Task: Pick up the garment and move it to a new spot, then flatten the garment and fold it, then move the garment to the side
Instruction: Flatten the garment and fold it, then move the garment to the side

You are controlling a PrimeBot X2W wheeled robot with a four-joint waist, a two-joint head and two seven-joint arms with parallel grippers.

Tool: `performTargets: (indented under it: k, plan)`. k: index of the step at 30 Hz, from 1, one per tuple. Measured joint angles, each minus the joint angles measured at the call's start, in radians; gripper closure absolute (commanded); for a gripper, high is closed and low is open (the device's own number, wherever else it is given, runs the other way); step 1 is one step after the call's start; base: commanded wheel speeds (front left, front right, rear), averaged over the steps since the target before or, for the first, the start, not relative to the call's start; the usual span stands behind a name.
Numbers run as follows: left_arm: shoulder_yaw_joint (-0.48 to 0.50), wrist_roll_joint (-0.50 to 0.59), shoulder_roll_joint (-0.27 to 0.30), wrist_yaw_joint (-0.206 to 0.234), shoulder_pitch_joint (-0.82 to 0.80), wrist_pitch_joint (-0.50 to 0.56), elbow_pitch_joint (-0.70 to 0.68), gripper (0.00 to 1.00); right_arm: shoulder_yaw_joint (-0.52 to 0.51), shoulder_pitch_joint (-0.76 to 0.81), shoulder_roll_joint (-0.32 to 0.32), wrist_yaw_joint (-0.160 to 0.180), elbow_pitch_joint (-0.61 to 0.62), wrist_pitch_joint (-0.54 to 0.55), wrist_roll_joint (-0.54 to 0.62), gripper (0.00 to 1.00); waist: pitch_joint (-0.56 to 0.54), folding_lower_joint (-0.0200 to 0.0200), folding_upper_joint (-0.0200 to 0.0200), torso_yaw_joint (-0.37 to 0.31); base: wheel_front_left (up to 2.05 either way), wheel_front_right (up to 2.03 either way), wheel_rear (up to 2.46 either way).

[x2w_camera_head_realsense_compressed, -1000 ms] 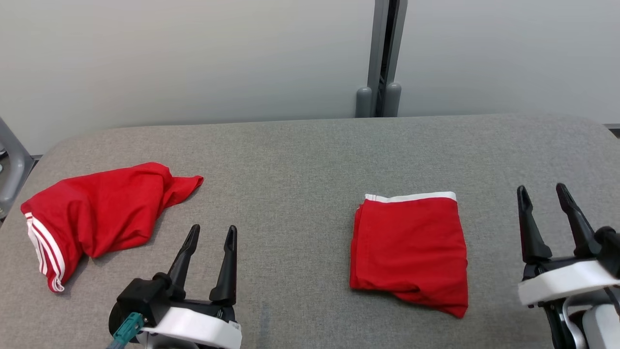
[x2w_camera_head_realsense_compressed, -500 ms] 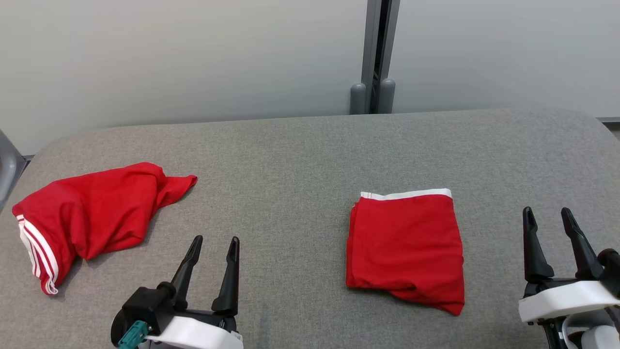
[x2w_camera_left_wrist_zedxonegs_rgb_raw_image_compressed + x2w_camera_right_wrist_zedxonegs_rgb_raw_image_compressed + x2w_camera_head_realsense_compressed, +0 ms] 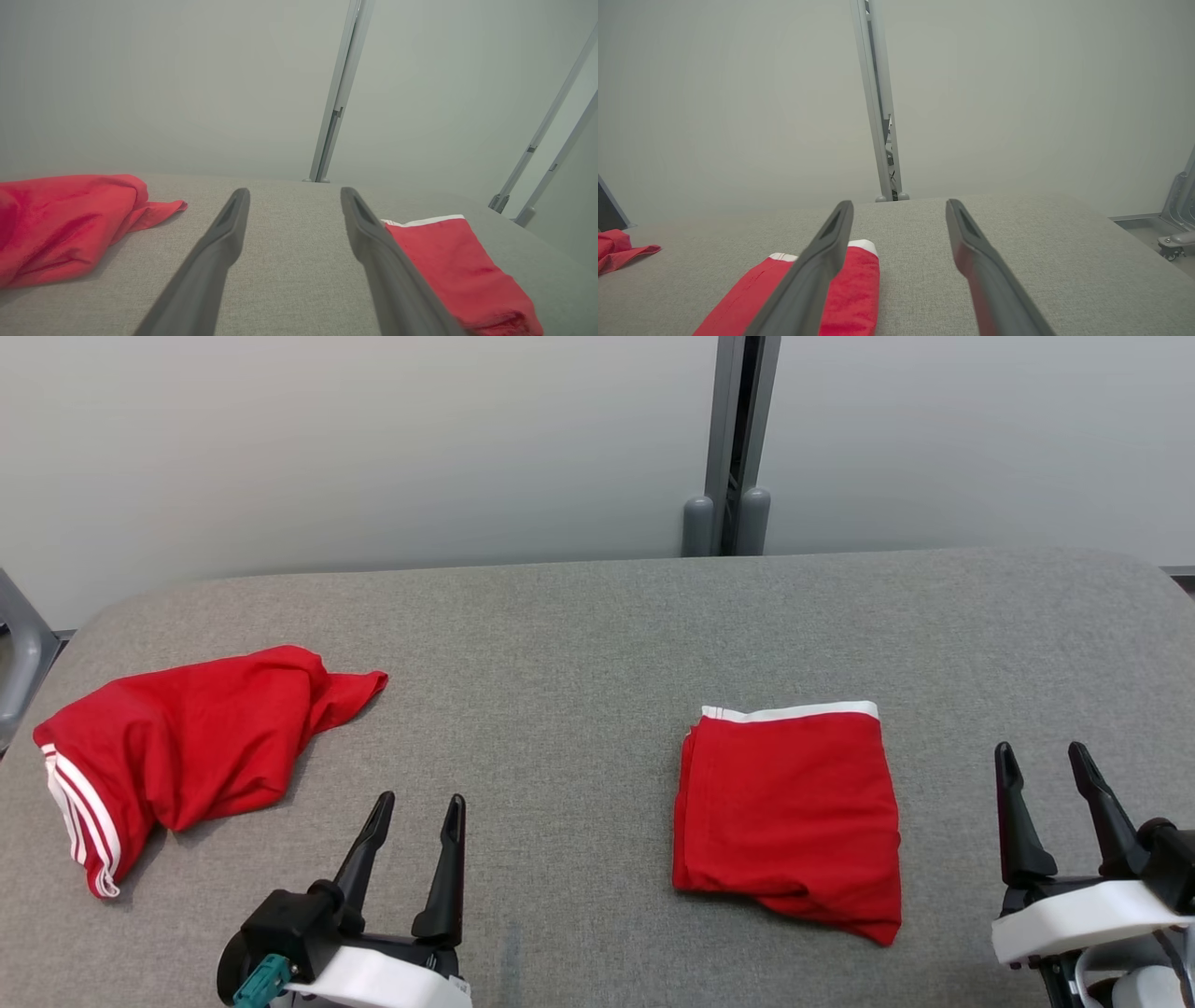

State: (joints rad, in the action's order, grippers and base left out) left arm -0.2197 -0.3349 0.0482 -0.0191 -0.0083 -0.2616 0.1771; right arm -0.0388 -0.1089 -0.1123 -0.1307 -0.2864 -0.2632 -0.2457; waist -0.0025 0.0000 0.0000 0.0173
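Left end effector (image 3: 420, 798) and right end effector (image 3: 1040, 749) both stand released, jaws spread and nothing between them. Both sit a little lower in the head view than a second ago, the right one more plainly. Part of that may be the camera's own sway, since the post (image 3: 738, 429) behind the table (image 3: 560, 635) wanders too. Neither piece of cloth has shifted on the table. The folded garment (image 3: 789, 812) lies right of centre, white band toward the back. The crumpled garment (image 3: 177, 747) lies heaped at the far left. My reading is that the arms are nearly still between handlings, not yet gripping anything. The folded garment looks finished and perhaps only needs sliding aside, while the crumpled garment looks untouched; which comes next I cannot tell. For room, the crumpled garment lies close to the table's left edge, its striped hem nearest the rim, with a grey frame (image 3: 19, 653) just beyond, so a lift there should go inward. The folded garment is well apart from the right and back edges, with bare table between it and the right end effector. A wide bare stretch separates the two garments, and the back strip runs clear to the wall (image 3: 373, 448).
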Motion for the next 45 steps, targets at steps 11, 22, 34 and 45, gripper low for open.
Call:
performTargets:
  k: [11,22,34,45]
  plan:
    - [-0.002,0.000,0.000,0.002,0.000,0.000,0.002,0.00,0.006,0.000,-0.001,0.000,-0.011,0.000,0.008,0.00,-0.001,0.0000,0.0000,0.002,0.00,0.00,0.00]
    - [-0.013,-0.003,0.000,0.001,0.000,0.000,0.008,0.00,0.019,-0.001,-0.001,0.000,-0.039,0.000,0.008,0.00,0.010,0.0001,0.0000,0.010,0.00,0.00,0.00]
    - [-0.049,0.018,0.000,-0.008,-0.029,0.000,0.018,0.00,0.178,-0.095,-0.031,0.000,-0.306,-0.001,-0.243,0.00,0.083,0.0000,0.0000,0.044,0.00,0.00,0.00]
    - [-0.092,0.032,0.000,0.002,-0.068,0.000,0.037,0.00,0.349,-0.233,-0.091,0.000,-0.474,0.062,-0.531,0.00,0.153,0.0000,0.0000,0.104,0.00,0.00,0.00]
